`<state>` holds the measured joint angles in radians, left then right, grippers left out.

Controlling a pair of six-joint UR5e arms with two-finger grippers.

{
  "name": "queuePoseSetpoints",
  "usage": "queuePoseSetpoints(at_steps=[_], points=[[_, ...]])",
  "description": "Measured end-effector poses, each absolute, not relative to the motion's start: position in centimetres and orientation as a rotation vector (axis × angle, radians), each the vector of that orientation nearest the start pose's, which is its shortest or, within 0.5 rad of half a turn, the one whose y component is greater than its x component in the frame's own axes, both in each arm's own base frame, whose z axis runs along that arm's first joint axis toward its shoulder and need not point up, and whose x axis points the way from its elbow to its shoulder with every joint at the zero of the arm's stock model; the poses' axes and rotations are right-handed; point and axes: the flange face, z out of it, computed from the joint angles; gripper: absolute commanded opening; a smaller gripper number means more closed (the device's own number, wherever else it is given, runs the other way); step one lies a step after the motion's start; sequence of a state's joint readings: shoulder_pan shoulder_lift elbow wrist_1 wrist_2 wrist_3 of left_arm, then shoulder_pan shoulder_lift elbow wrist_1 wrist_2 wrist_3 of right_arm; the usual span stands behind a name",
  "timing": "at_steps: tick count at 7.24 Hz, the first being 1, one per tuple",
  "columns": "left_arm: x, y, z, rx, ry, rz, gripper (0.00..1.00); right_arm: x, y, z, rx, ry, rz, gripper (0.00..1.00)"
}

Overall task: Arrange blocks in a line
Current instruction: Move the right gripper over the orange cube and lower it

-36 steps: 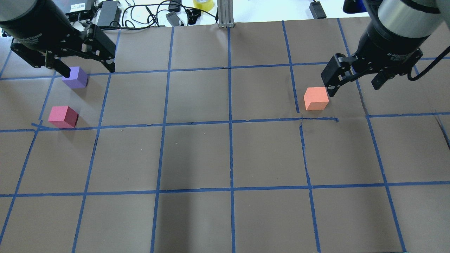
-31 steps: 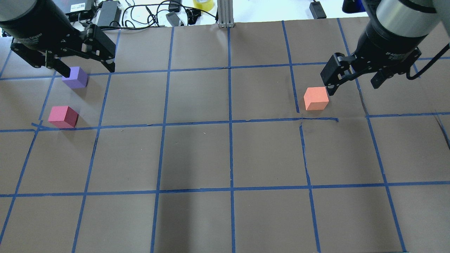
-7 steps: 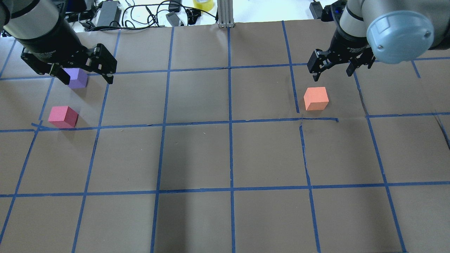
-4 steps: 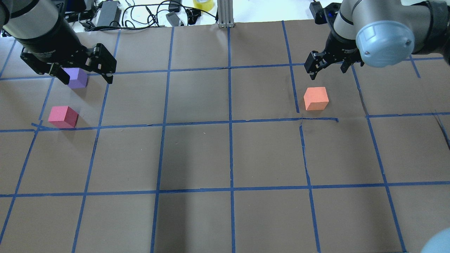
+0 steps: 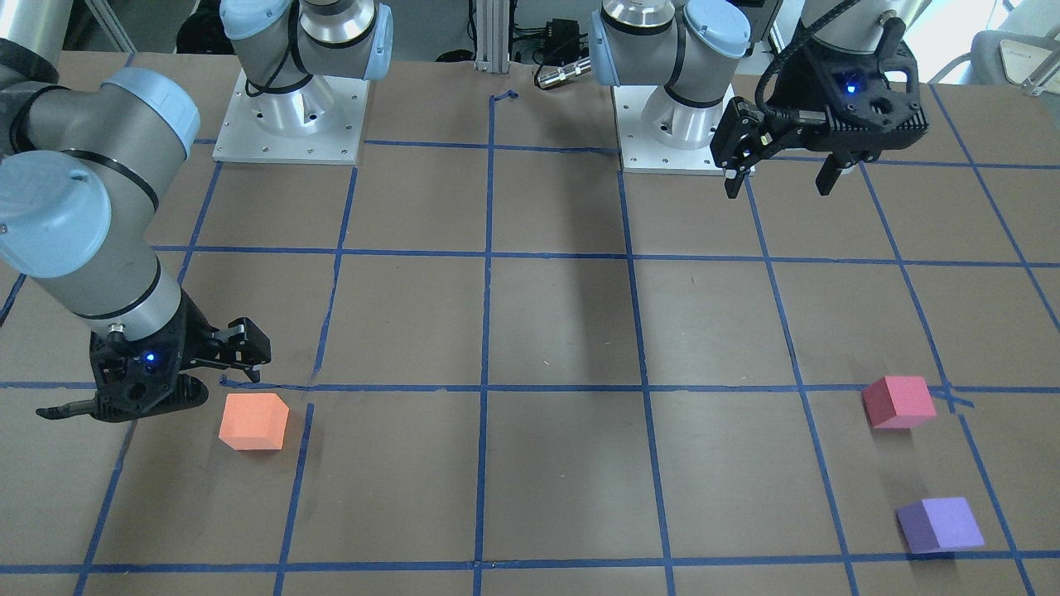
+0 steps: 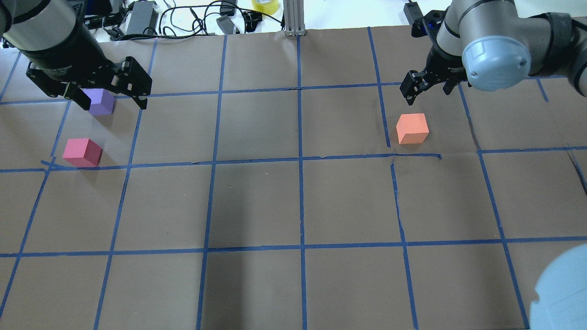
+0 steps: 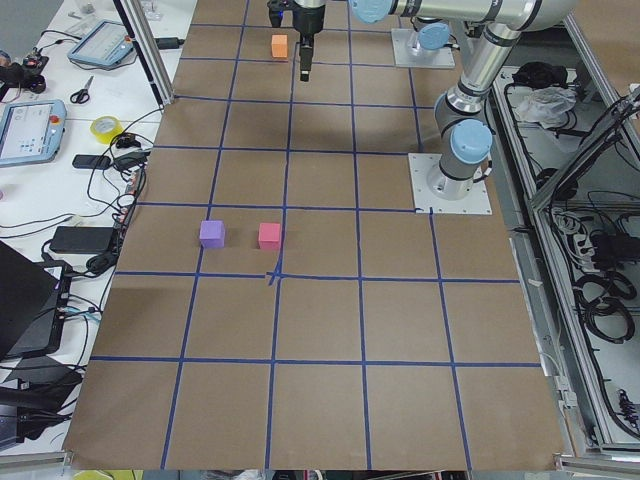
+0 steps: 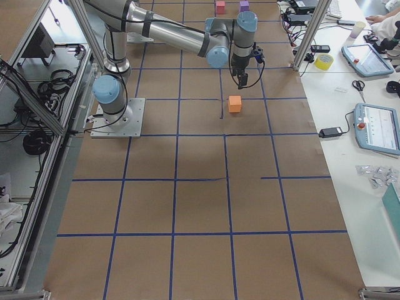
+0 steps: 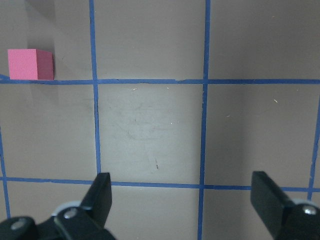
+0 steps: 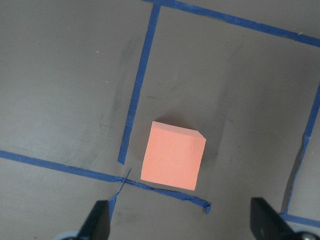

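The orange block (image 6: 412, 129) lies on the brown gridded table, right of centre; it also shows in the front view (image 5: 254, 420) and in the right wrist view (image 10: 174, 155). My right gripper (image 6: 426, 91) hangs open and empty just beyond it, apart from it (image 5: 153, 385). The pinkish-red block (image 6: 82, 152) and the purple block (image 6: 102, 101) lie near each other at the far left (image 5: 898, 401) (image 5: 940, 524). My left gripper (image 6: 113, 105) is open, empty and raised well above the table (image 5: 777, 189). The left wrist view shows only the pinkish-red block (image 9: 30, 64).
Cables, power bricks and a yellow tape roll (image 6: 265, 4) lie past the table's far edge, beside an aluminium post (image 6: 293, 18). Both arm bases (image 5: 286, 124) stand on the robot's side. A blue elbow joint (image 6: 493, 62) hangs over the right.
The right gripper has come down toward the table. The left gripper has come down slightly. No block has moved.
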<state>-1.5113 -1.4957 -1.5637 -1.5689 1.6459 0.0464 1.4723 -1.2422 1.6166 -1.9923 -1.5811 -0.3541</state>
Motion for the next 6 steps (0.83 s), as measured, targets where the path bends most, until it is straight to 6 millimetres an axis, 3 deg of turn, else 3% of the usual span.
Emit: queuePoseSetpoints(at_steps=[3,6], points=[[-9.8,-47.3,52.8,-0.025,3.060,-0.123,1.00,6.7,-65.5,25.1,-0.471,3.140,-0.130,1.00],[-9.8,-47.3,52.9,-0.025,3.059,-0.125,1.00,6.6,-65.8,21.8,-0.377,3.143,-0.073,1.00]])
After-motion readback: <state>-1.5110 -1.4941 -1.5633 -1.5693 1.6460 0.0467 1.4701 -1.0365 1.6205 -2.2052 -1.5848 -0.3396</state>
